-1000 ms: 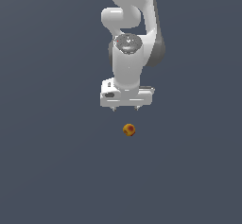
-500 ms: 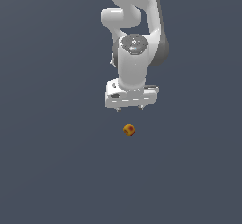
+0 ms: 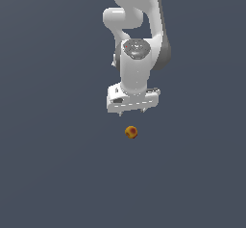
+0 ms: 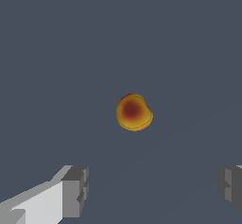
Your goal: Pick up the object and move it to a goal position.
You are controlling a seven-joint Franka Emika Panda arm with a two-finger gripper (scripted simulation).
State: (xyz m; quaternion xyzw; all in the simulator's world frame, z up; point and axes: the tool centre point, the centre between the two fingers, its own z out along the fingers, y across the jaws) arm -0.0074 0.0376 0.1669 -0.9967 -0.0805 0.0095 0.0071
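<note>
A tiny orange-yellow ball with dark red spots (image 3: 131,132) lies on the dark grey floor (image 3: 57,174). The white gripper (image 3: 132,111) hangs just above it and slightly behind, apart from it. In the wrist view the ball (image 4: 133,112) sits ahead of the two grey fingertips (image 4: 75,190), which stand wide apart at either side. The gripper (image 4: 153,190) is open and empty. Only the short finger ends show under the hand in the exterior view.
The white arm (image 3: 137,25) rises from the hand toward the top of the exterior view. Plain dark grey floor lies all around the ball.
The gripper has come down and shifted slightly toward the exterior view's right, closer to the ball. The ball has not moved.
</note>
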